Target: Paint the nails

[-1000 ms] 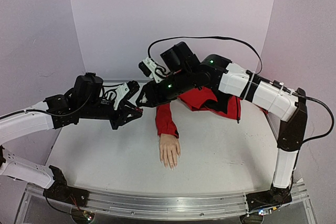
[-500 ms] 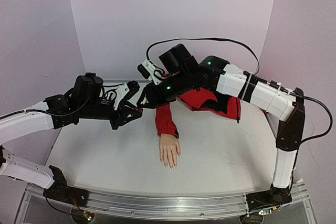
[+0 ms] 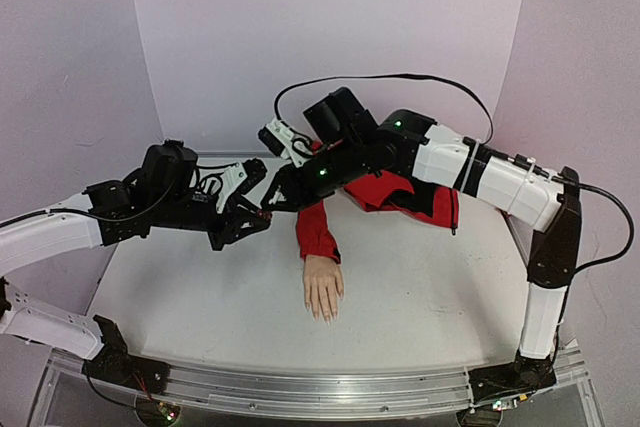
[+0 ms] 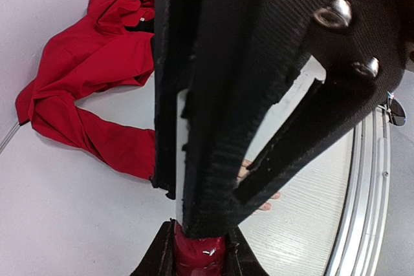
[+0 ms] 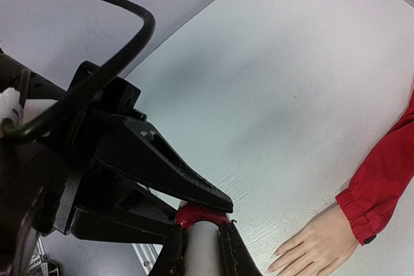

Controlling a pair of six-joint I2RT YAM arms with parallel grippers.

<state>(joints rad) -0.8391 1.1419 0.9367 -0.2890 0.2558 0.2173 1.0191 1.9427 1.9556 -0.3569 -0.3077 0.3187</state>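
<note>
Both arms meet above the far-left part of the desk. The left pincer reaches in from the left and is closed tight around a small dark-red polish bottle, one finger on either side of its glass body. The right pincer comes in from the right, over the red clothing, and its fingers are pressed together on the bottle's white cap, which sits on the right arm's side of the red glass. The bottle is off the desk, gripped between the two arms. The mannequin hand lies flat near the middle of the desk, to the near right of the two pincers and apart from them, with its fingers pointing toward the near edge. The nails are at those fingertips, too small for their colour to be told. A red sleeve runs from the wrist back to a crumpled red garment lying under the right arm.
</note>
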